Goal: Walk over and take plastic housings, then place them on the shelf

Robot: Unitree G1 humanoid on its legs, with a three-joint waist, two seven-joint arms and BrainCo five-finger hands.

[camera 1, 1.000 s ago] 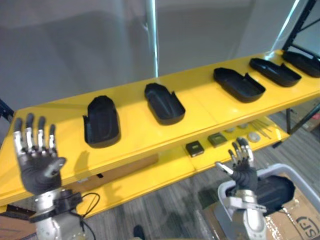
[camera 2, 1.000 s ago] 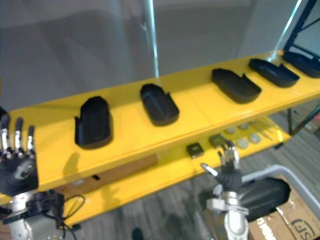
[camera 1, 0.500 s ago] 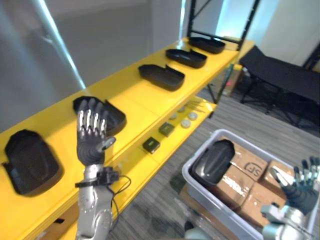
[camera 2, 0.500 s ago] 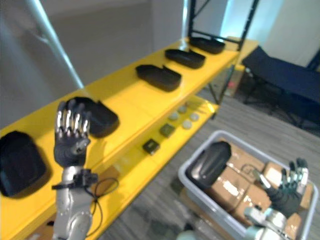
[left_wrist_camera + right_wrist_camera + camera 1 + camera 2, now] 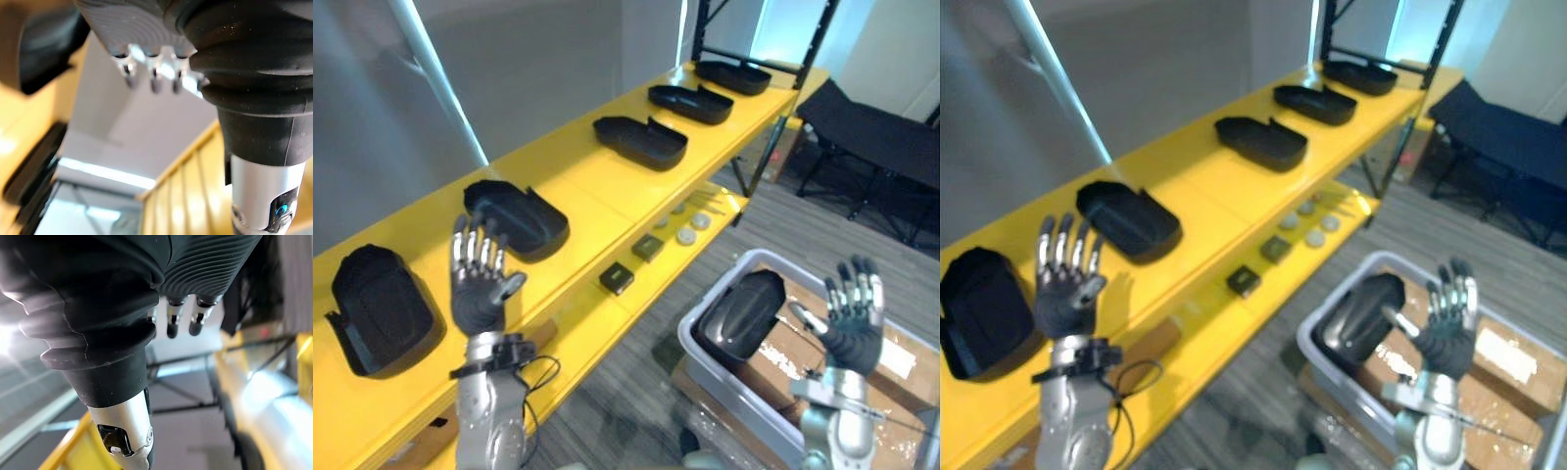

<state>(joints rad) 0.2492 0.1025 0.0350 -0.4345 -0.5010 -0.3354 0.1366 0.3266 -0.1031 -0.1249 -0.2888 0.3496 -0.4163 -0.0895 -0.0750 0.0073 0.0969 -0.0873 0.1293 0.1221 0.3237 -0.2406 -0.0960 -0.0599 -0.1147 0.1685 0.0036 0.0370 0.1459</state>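
Yellow boards make up the shelf [image 5: 597, 186], and five black plastic housings are laid in a row along its upper board. The first housing [image 5: 382, 305] is set near the shelf's left end, nearer the back edge. The second housing [image 5: 517, 217] is laid just beyond it, hollow side up. The third housing [image 5: 639, 141], the fourth housing [image 5: 690, 102] and the fifth housing [image 5: 732, 74] are spaced out towards the shelf's far right end, each apart from the next.

On the lower board, two dark square parts [image 5: 617, 279] are seen near the front edge, and a few round discs [image 5: 686, 236] are laid just past them.

A sixth housing [image 5: 741, 312] is lodged rounded side up in a grey bin [image 5: 713, 286] on the floor, off the shelf's right side, resting on cardboard boxes [image 5: 891, 372] inside it.

The left hand [image 5: 478, 294] is held up in front of the shelf's front edge, between the first and second housings, with its fingers straight and spread and nothing grasped. The right hand [image 5: 850, 333] is raised over the bin, near the sixth housing but apart from it, with its fingers likewise released and empty.
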